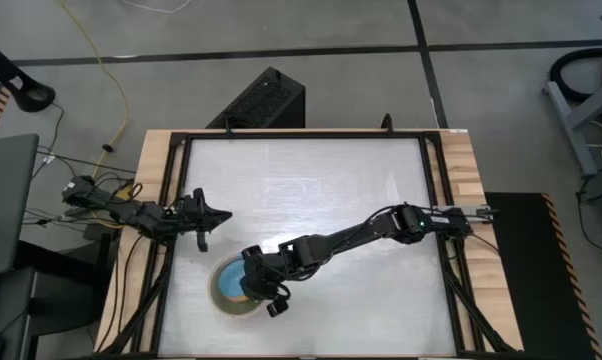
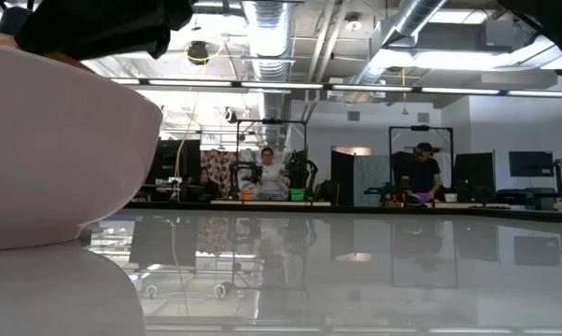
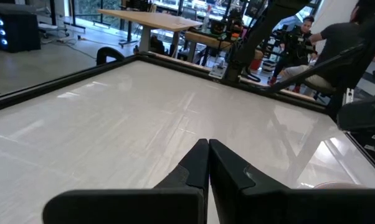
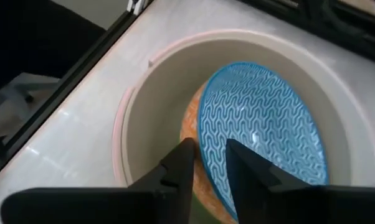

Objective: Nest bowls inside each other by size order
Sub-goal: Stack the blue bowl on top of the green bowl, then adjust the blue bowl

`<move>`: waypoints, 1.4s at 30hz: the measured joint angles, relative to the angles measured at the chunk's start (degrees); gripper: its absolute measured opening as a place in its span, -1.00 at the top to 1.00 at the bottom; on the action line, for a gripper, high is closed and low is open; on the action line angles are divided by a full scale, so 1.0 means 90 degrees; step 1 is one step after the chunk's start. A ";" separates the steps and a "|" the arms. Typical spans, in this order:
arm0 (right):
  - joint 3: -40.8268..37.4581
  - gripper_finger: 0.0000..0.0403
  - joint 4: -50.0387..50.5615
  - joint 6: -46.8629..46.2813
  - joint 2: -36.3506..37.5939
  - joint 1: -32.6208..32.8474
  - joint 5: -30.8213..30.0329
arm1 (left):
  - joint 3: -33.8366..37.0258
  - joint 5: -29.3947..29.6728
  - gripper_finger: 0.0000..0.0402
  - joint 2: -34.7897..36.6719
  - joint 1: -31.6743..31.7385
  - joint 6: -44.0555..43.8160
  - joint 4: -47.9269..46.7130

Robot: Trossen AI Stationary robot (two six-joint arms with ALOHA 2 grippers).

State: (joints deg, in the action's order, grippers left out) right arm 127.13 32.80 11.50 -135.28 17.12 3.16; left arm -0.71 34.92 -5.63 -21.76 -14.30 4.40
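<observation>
Left gripper (image 1: 202,243) parked at 9 o'clock on the table (image 1: 311,190) — fingers pressed together, empty. Right gripper (image 4: 207,163) at 7 o'clock over the nested bowls (image 1: 231,288) — fingers slightly parted astride the tilted blue bowl (image 4: 262,124) rim inside the beige bowl (image 4: 156,93).

robotics lab: rows of arm rigs (image 2: 272,173)

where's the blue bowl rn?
The blue bowl sits tilted inside the beige bowl, at the table's near-left part in the high view, directly under the right claw, over something orange.
</observation>
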 joint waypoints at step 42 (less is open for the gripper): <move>-0.0242 0.99 -0.0447 -0.0952 -0.0274 0.0333 -0.0679 | 0.0000 -0.0017 1.00 0.0000 -0.0002 -0.0054 0.0002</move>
State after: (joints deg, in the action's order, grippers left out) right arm 124.95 28.78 2.93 -137.75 20.12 -2.95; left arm -0.71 34.76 -5.63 -21.78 -14.79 4.43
